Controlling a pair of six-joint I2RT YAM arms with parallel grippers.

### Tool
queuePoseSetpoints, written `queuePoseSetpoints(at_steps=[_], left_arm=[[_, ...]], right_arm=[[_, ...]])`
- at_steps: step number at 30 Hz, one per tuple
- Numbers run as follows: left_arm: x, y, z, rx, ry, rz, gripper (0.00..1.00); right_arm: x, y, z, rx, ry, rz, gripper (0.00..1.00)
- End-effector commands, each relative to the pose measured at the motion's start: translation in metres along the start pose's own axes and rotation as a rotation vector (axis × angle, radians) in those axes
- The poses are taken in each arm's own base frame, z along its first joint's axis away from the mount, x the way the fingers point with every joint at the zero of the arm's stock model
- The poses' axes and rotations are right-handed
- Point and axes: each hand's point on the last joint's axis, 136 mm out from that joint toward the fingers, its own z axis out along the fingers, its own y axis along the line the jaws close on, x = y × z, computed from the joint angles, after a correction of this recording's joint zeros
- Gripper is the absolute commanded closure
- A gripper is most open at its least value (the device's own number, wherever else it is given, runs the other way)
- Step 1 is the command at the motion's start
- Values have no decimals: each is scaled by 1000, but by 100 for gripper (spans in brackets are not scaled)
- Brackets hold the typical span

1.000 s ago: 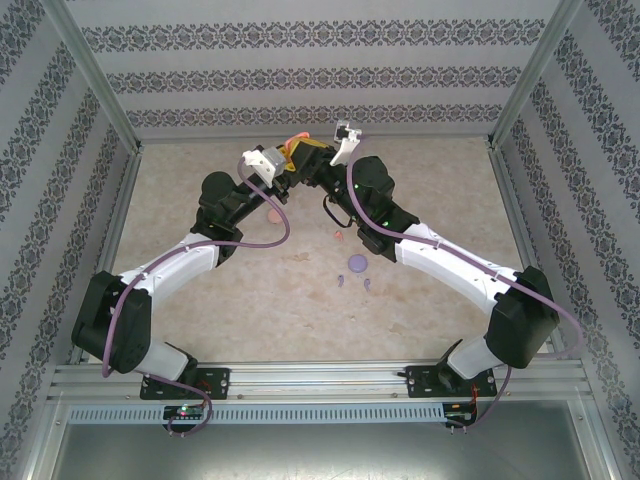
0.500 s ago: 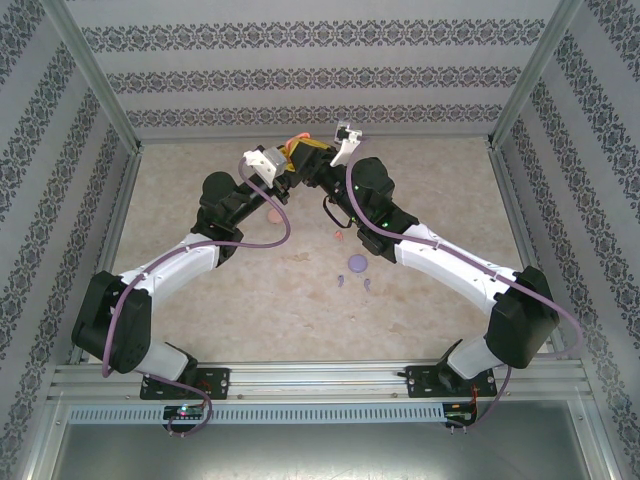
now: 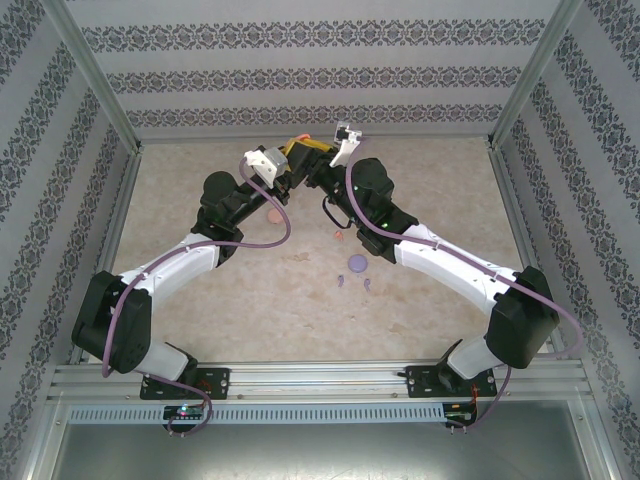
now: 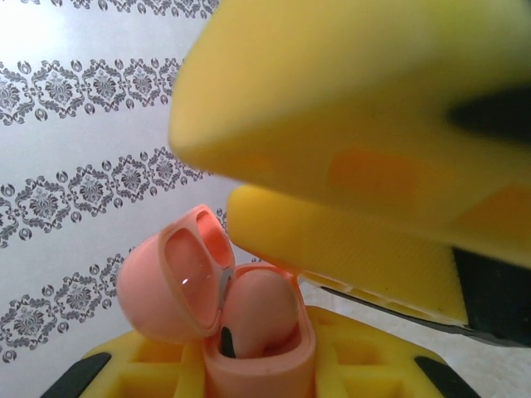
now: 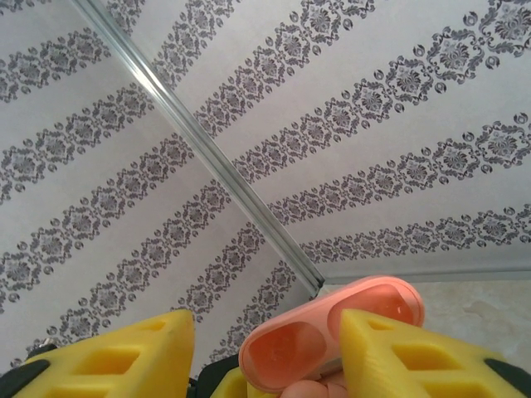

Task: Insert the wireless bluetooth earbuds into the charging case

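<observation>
**Bud sits in the held case, right fingers parted above it**

Both arms reach to 12 o'clock of the table [image 3: 200,190] and meet there above its surface. The left gripper [image 4: 257,377] is pressed together on the pink charging case [image 4: 290,365], holding it with the mouth upward. The lid [image 4: 170,286] is swung open toward 10 o'clock. The right gripper [image 5: 265,356] stands spread, with the case just below its gap. In the left wrist view its yellow fingers [image 4: 357,240] come in from 2 o'clock, close over the case.

A pink earbud [image 4: 261,311] rests in the case's well, its long axis roughly 12 to 6. It lies straight below the right fingers, but the left arm is the nearer one. Whether the earbud is fully seated is hard to judge, as the wall of the case hides its lower part.

At 6 o'clock from the grippers, a purple disc [image 3: 355,264] and two purple bits [image 3: 341,279] lie on the table, too small to make out.
</observation>
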Motion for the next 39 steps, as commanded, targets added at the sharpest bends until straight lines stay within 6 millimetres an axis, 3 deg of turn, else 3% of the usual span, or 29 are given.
queuePoseSetpoints(at_steps=[1,6,10,14,18,23,28,34,39], left_arm=[[-51,-3,1,-1,-136,34,100],[-48,3,-3,-50,-144,34,100],[-48,7,-8,-80,-141,35,100],[-52,10,-13,-106,-140,39,100],[-55,13,-19,-130,-132,43,100],[-54,18,-28,-177,-116,46,100],[-51,27,-38,-235,-103,37,100],[-50,33,-47,-265,-89,31,100],[-54,35,-53,-263,-88,24,100]], right_arm=[[-9,3,-6,7,0,6,43],[-34,20,-23,-27,-25,6,35],[-53,20,-41,-4,-49,6,32],[-66,3,-56,71,-49,3,31],[-66,-30,-63,169,9,26,30],[-40,-85,-63,332,173,26,30],[9,-139,-58,495,395,24,31],[74,-184,-47,541,706,-81,34],[119,-217,-49,543,960,-248,37]])
